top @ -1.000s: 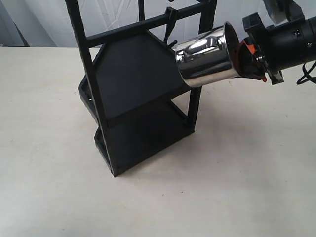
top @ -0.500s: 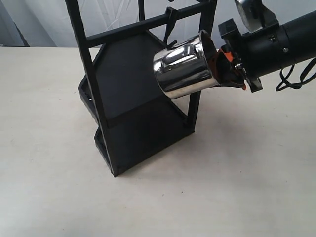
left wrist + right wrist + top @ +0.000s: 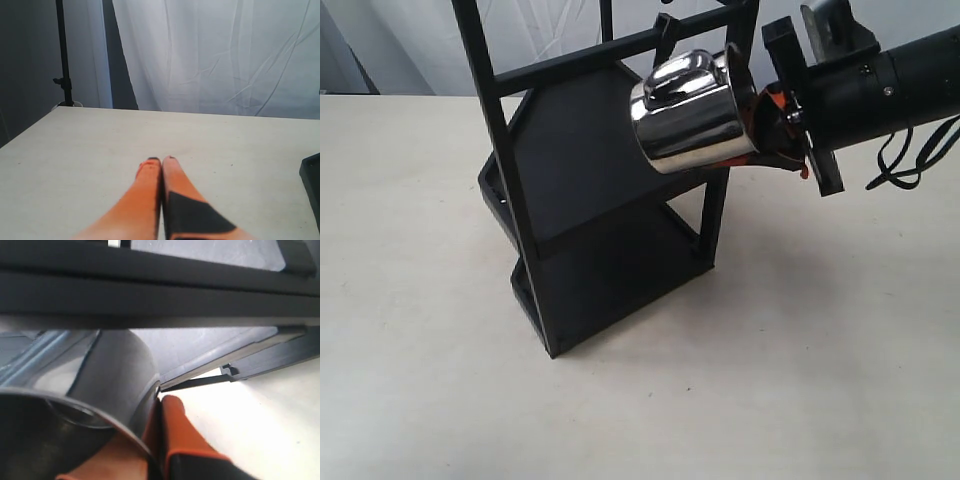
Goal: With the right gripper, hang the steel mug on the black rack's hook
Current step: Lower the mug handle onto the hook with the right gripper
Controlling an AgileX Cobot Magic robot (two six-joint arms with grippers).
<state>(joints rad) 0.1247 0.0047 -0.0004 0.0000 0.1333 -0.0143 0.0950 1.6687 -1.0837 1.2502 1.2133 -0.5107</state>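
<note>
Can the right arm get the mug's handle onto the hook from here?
Probably yes. The right pincer holds the mug by its rim, handle up just under the hook, with nothing visible between them.

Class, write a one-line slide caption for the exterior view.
Right gripper holds the steel mug tilted, handle beside the black rack's hook.

From my station I see a pale beige table (image 3: 800, 380) with a few small dark specks, evenly lit and showing only soft shadows. Behind it hangs a creased white curtain (image 3: 220, 55). Beside the curtain is a dark gap, then a grey wall (image 3: 27, 65). A thin black stand pole (image 3: 61, 50) rises in front of that wall.
</note>
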